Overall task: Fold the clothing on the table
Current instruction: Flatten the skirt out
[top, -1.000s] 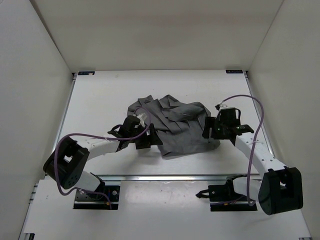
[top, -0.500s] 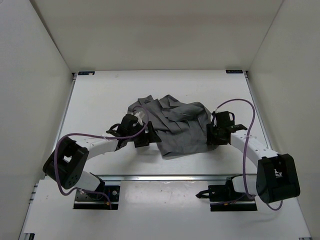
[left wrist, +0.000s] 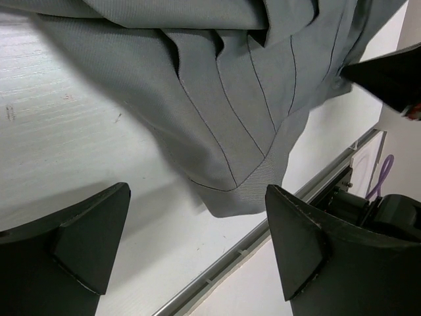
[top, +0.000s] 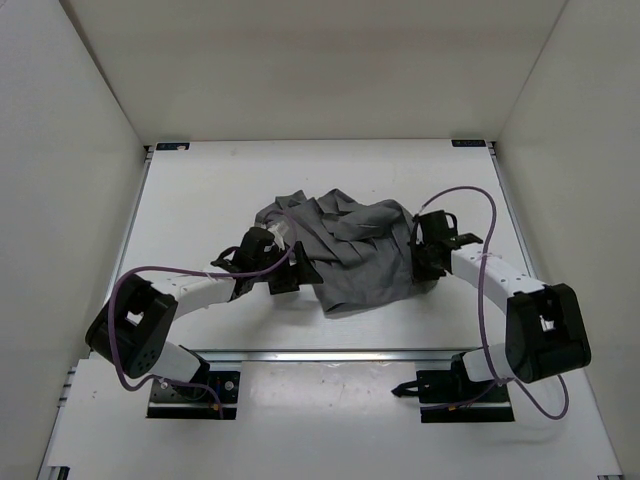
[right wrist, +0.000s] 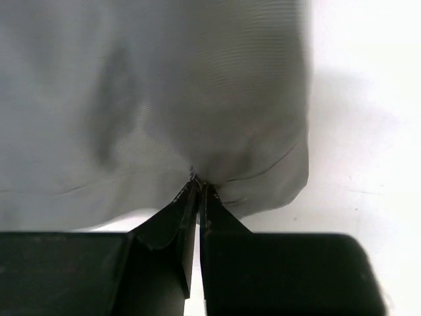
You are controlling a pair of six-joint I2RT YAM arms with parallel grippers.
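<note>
Right jaws pinching clothing (right wrist: 164, 99) edge | left jaws wide, clothing ahead

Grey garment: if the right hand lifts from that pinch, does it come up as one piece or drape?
Probably drapes: the clothing lies in soft crumpled folds, so it looks floppy, not stiff. The right hand pinches only a thin edge, so the rest likely trails on the table.

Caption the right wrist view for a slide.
The right gripper pinches an edge of the grey clothing lying on the white table.
</note>
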